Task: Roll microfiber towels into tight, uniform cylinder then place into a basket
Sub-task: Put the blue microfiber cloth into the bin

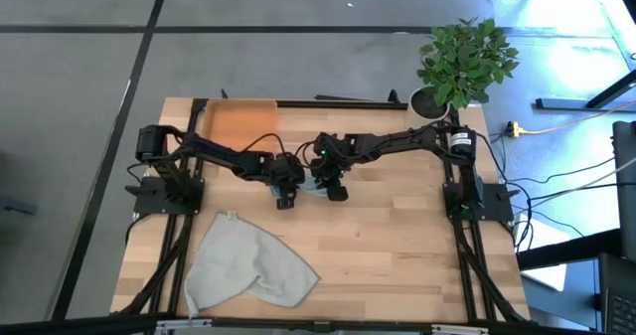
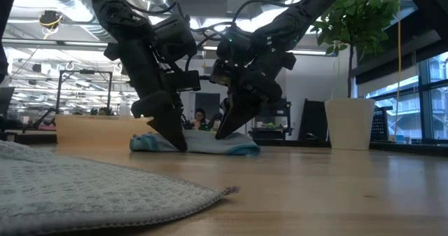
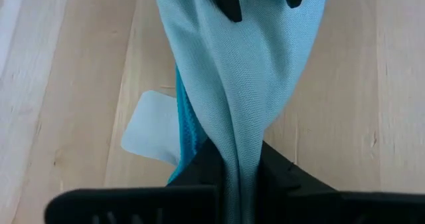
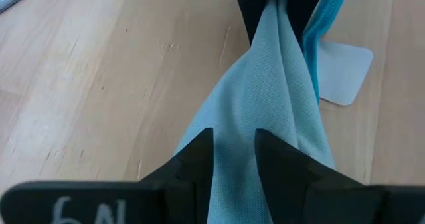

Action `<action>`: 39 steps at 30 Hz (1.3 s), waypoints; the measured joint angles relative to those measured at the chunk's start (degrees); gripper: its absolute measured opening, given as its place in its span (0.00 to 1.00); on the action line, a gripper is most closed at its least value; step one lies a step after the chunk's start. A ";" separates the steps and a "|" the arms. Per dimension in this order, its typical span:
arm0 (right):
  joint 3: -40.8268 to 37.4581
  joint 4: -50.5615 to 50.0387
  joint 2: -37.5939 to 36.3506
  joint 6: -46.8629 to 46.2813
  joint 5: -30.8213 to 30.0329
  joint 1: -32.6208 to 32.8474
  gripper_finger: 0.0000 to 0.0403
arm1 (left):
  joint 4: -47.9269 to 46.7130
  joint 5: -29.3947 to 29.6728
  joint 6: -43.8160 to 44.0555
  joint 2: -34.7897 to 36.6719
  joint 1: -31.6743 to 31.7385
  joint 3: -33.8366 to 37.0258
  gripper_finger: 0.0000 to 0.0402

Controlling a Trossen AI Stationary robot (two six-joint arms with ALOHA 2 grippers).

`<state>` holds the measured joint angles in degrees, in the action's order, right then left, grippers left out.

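Neither towel is rolled or in the basket (image 1: 241, 122): I have only the left end effector pinching the teal towel (image 2: 199, 143) mid-worktop, the grey one (image 1: 246, 265) lying untouched near the front.

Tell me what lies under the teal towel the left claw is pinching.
Bare wooden tabletop shows around the teal towel, with its white label flat on the wood. Whatever sits directly beneath the bunched cloth is covered.
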<state>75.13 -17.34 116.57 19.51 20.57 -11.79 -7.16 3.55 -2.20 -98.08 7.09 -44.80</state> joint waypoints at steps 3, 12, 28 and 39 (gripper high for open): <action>0.00 -0.01 0.00 0.00 0.00 0.00 0.28 | -0.81 -0.07 0.22 0.68 -0.02 0.00 0.07; 0.04 1.35 0.00 0.10 0.00 0.04 0.28 | -8.10 0.33 0.59 6.73 0.02 0.31 0.07; 0.09 2.48 -7.90 3.10 1.67 0.22 0.28 | -18.72 11.19 2.10 20.11 0.76 0.04 0.07; 0.04 1.53 -10.49 3.43 1.99 0.22 0.28 | -28.68 20.65 -1.26 31.05 6.91 0.07 0.07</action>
<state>75.18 -15.81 106.08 22.94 22.57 -11.57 -35.84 24.20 -3.45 -67.03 14.01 -44.73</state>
